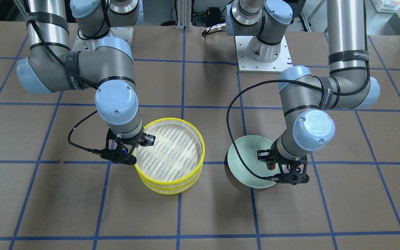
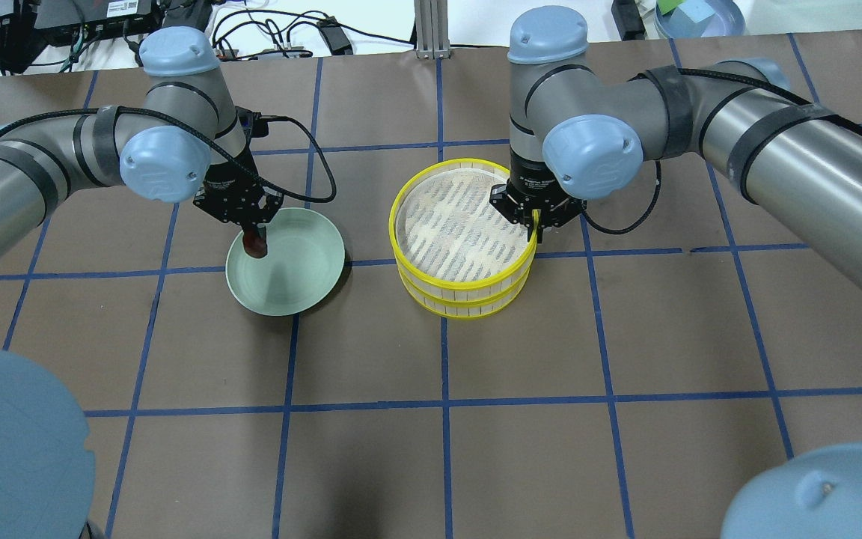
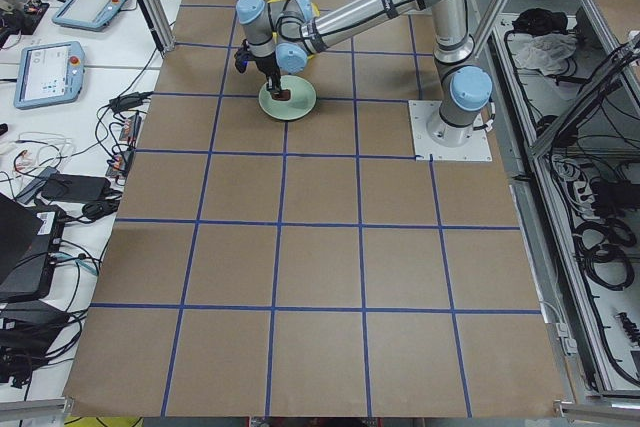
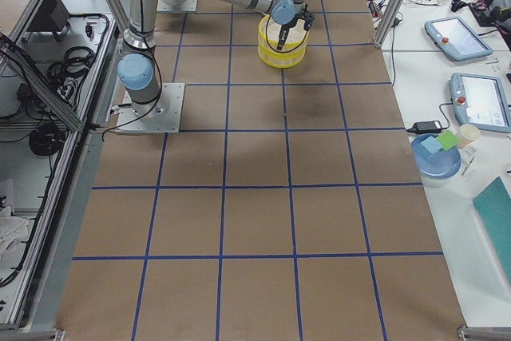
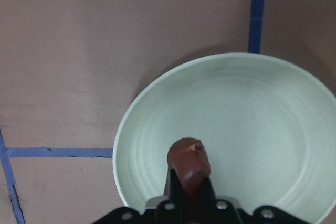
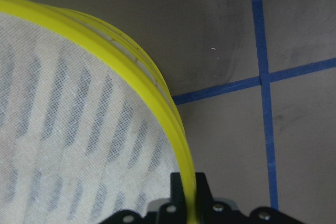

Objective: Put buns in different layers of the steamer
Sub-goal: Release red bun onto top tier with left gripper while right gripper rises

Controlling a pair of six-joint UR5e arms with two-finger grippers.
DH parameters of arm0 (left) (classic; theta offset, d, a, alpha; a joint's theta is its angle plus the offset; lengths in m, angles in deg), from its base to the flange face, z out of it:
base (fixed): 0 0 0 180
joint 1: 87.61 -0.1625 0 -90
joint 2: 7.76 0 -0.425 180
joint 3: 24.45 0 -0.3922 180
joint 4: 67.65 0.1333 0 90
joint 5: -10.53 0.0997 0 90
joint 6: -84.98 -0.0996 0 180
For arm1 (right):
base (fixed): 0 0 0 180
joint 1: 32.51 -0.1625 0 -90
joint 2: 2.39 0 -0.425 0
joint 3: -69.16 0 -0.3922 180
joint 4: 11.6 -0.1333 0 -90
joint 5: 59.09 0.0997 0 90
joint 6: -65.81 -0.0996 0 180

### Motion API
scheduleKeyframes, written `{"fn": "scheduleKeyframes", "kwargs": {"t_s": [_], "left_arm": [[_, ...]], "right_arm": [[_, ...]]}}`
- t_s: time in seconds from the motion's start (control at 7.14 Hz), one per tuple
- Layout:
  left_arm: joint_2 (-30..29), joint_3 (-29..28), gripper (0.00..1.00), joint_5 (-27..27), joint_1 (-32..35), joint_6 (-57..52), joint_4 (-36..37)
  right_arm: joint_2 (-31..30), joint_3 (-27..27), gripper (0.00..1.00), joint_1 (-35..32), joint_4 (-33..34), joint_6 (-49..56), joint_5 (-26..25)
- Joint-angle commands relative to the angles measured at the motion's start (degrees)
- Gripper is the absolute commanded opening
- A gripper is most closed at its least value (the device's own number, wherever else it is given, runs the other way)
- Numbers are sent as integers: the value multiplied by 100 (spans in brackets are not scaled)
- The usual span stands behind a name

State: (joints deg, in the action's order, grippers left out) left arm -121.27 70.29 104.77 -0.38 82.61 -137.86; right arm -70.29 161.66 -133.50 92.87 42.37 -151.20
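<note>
Bare table point(image 2: 446, 449) wide open on robot's side. Passable gap between pale green plate point(image 2: 296, 277) and 2 stacked steamer trays point(image 2: 468, 305). In the way: right gripper point(image 2: 536, 228), fingers clamped on top tray point(image 6: 157, 93) at its right rim; left gripper point(image 2: 255, 238) holding brown bun point(image 5: 188, 161) over plate's far-left rim.

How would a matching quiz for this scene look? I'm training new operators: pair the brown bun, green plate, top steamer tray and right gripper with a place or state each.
1 brown bun
2 green plate
3 top steamer tray
4 right gripper

A shut on a yellow rim
B pinched by the left gripper
C mesh floor bare
D on the table, below the held bun

Pairs: 1-B, 2-D, 3-C, 4-A
</note>
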Motion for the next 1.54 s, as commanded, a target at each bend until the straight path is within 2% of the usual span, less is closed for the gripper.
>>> {"fn": "scheduleKeyframes", "kwargs": {"t_s": [0.0,0.14,0.42,0.56,0.98,1.12,1.26,1.4], "left_arm": [[240,-78,0,-20,257,419,-28],[337,-235,0,-281,512,866,-45],[601,-464,0,-555,995,1553,-124],[689,-483,0,-808,1180,1921,-98],[778,-518,0,-1003,1752,2730,68],[743,-510,0,-1361,1806,2977,199],[638,-483,0,-1747,1850,3293,523],[533,-466,0,-1960,1867,3278,726]], "right_arm": [[-4,23,3,0,29,32,-35],[-22,23,99,-8,29,49,-62],[-519,-30,100,9,-84,163,-62],[-888,-65,100,131,-494,347,-36],[-1645,-83,100,903,-858,1366,-36],[-1996,-205,100,932,-1032,1377,-10],[-2147,-589,100,897,-1730,1377,8],[-2262,-862,100,732,-1963,1281,60]]}}
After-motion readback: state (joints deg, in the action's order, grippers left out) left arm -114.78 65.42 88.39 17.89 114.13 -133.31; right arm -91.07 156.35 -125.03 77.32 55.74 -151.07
